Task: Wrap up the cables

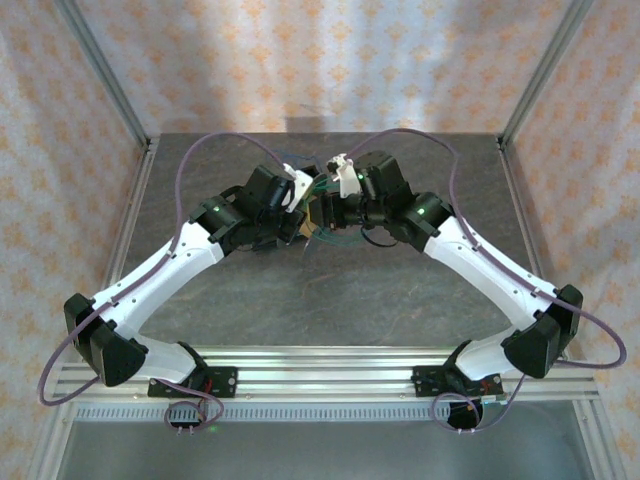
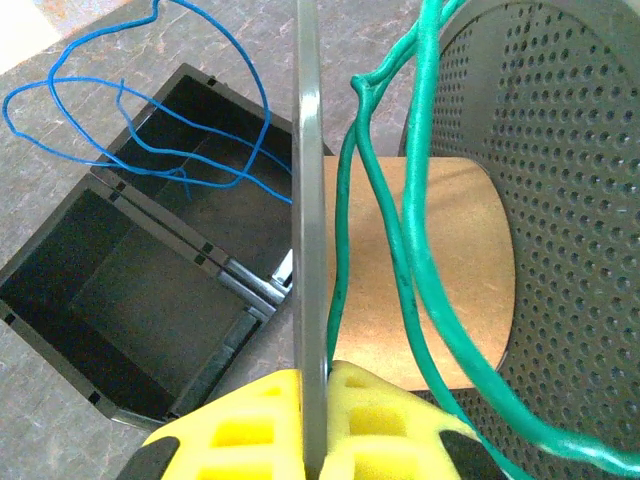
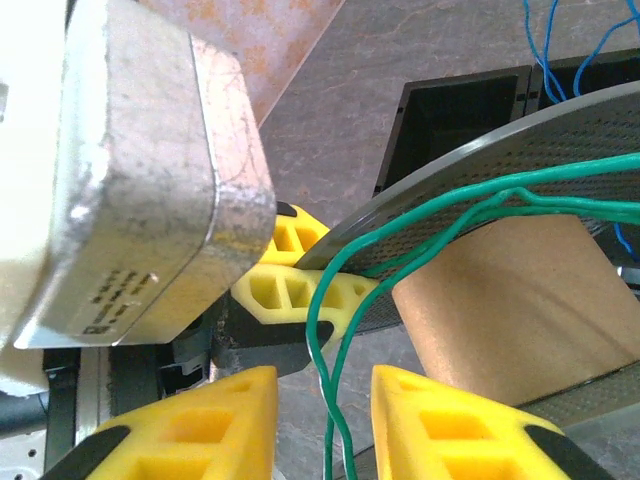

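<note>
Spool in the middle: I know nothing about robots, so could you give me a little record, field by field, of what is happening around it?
spool: grey perforated sides, between the two arms
core: brown cardboard, mostly bare
left end effector: shut on one side's thin rim
right end effector: open, green strand passing between its fingers
green cable: draped loosely across the core, not wound tight
blue cable: loose loops above the black box
black box: two open compartments, beside the spool
</note>
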{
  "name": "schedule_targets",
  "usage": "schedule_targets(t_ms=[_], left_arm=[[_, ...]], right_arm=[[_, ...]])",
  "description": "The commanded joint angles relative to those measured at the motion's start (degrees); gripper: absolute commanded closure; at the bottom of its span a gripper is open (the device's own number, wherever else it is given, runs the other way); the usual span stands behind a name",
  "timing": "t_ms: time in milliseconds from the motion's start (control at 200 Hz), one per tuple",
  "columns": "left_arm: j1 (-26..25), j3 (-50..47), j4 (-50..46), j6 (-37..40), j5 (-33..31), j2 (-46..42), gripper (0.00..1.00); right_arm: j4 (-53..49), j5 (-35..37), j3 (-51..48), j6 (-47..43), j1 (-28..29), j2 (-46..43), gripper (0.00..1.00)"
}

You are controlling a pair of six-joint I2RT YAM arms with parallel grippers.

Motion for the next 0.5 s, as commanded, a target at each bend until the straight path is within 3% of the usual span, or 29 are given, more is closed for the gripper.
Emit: schedule_targets(t_ms=[0, 150, 496], left_arm=[[0.1, 3.6, 4.2, -1.2, 4.0, -1.0, 1.00], [1.7, 4.0, 3.1, -1.8, 5.1, -0.9, 1.00], [2.9, 3.9, 3.6, -2.4, 6.9, -1.5, 1.00]], right_arm=[[-2.9, -1.9, 1.1, -3.8, 0.3, 0.0, 0.71], [-4.1, 1.4, -1.0, -4.5, 0.2, -5.0, 0.71], [-11.4, -1.2, -1.4, -6.5, 0.1, -6.5, 0.71]])
